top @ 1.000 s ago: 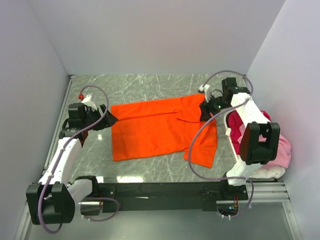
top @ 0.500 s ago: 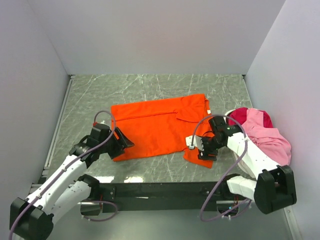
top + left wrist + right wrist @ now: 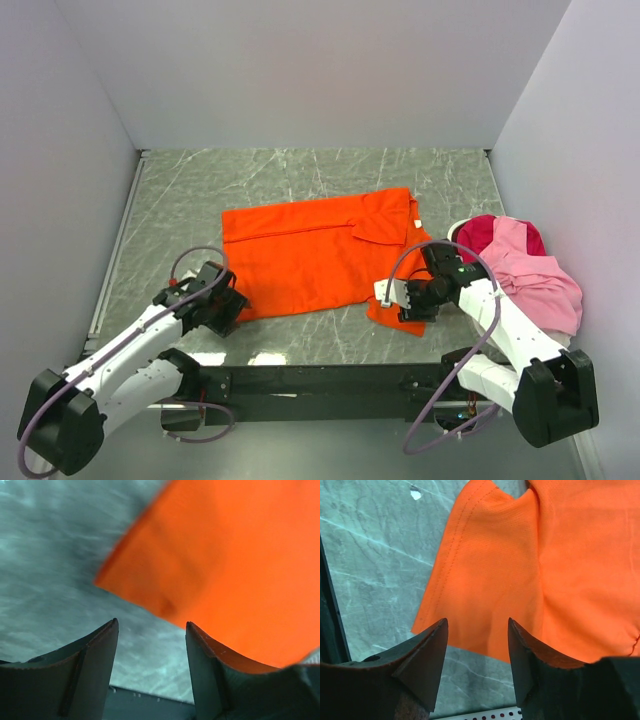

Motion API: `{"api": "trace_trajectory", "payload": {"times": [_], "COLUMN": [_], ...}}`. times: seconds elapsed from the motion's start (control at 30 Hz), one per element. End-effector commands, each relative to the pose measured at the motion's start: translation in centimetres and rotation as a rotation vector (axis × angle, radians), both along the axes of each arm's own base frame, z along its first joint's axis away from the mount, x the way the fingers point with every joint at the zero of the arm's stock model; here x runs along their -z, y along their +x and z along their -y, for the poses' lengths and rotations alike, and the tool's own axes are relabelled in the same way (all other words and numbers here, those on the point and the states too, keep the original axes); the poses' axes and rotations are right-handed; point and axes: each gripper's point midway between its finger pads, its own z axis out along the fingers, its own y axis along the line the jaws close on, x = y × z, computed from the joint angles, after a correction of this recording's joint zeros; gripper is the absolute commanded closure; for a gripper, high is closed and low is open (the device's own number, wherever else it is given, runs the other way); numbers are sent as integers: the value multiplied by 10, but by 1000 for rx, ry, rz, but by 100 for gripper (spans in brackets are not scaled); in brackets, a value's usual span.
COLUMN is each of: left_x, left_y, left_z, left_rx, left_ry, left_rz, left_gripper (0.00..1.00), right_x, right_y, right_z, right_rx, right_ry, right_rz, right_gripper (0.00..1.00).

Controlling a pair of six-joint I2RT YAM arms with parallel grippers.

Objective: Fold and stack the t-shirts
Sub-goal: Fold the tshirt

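Note:
A bright orange t-shirt (image 3: 315, 255) lies spread flat on the marble table, its near right sleeve (image 3: 385, 310) toward the front. My left gripper (image 3: 232, 308) is open and empty at the shirt's near left corner (image 3: 150, 587). My right gripper (image 3: 400, 303) is open and empty just over the near edge of the right sleeve (image 3: 485, 600). A heap of pink (image 3: 545, 280) and magenta-red (image 3: 490, 232) shirts lies at the right, behind my right arm.
The grey walls close in the table at the left, back and right. The black rail (image 3: 320, 378) with the arm bases runs along the front edge. Bare marble (image 3: 300, 175) lies behind the shirt.
Both arms swung from the shirt's far corners down to its near edge. The far edge now lies folded flat. In the last half second the left gripper drew back to the near left corner.

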Motion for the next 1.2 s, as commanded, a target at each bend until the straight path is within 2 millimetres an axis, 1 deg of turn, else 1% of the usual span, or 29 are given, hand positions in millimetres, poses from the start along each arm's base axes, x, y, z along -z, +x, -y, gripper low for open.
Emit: {"api": "trace_trajectory", "payload": {"times": [0.0, 0.1, 0.13, 0.2, 0.23, 0.3, 0.33, 0.37, 0.4, 0.47, 0.5, 0.6, 0.7, 0.8, 0.9, 1.0, 1.17], "left_x": [12, 22, 27, 29, 32, 34, 36, 37, 37, 36, 34, 28, 21, 19, 22, 26, 31], "left_y": [3, 8, 9, 11, 11, 12, 12, 12, 12, 13, 18, 23, 25, 26, 24, 23, 22], "left_z": [-16, -19, -25, -29, -33, -35, -37, -38, -38, -38, -35, -32, -34, -34, -32, -28, -26], "left_rx": [-131, -146, -160, -170, -176, -187, -193, -196, -198, -191, -186, -171, -176, -176, -169, -163, -159], "left_ry": [56, 91, 130, 160, 185, 196, 206, 211, 211, 213, 199, 182, 179, 174, 168, 150, 138], "left_rz": [-16, -23, -34, -42, -43, -43, -47, -48, -44, -33, -10, 21, 50, 63, 52, 45, 35], "left_gripper": [38, 41, 44, 48, 55, 63, 75, 80, 88, 94, 100, 100, 100, 100, 100, 100, 100], "right_x": [0, 0, 0, 1, 1, 5, 8, 10, 14, 20, 20, 21, 25, 29, 32, 33, 46], "right_y": [5, 6, 6, 4, 3, -3, -5, -5, -8, -12, -12, -18, -23, -30, -36, -39, -46], "right_z": [-2, -2, -2, 1, 2, 7, 9, 14, 18, 25, 28, 31, 35, 39, 43, 38, 27], "right_rx": [-9, -11, -14, -14, -30, -42, -55, -56, -78, -109, -153, -226, -276, -332, -374, -401, -447], "right_ry": [3, 4, 0, -13, -23, -48, -61, -87, -105, -134, -143, -159, -183, -209, -231, -223, -220], "right_rz": [30, 24, 21, 13, 13, -7, -6, 3, 6, 8, 19, 8, -20, -61, -78, -75, -54], "right_gripper": [43, 46, 46, 47, 47, 47, 47, 47, 47, 46, 46, 46, 46, 48, 48, 49, 48]}}
